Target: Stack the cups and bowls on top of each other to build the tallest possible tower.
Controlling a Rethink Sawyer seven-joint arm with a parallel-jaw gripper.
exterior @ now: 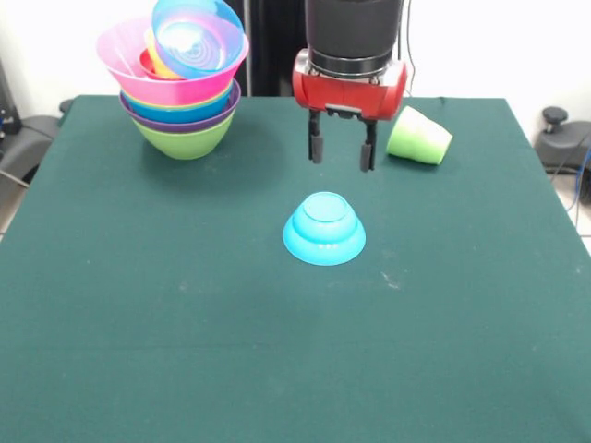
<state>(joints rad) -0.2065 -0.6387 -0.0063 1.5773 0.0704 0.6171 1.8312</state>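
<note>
The gripper [342,148] hangs with its two fingers spread and nothing between them, above and just toward twelve o'clock of a small cyan bowl [324,230] that sits upside down near the middle of the green table [185,351]. The tower [183,83] stands at about ten o'clock from that bowl, well apart: a lime green bowl at the base, purple, blue and pink rims above, and a blue bowl [196,37] tilted in the top. A light green cup [418,137] lies on its side at about two o'clock, beside the gripper. The step in hand looks like picking up the cyan bowl. The next move probably calls for lowering over its narrow raised base, closing there, then carrying it across without knocking the leaning top bowl.
</note>
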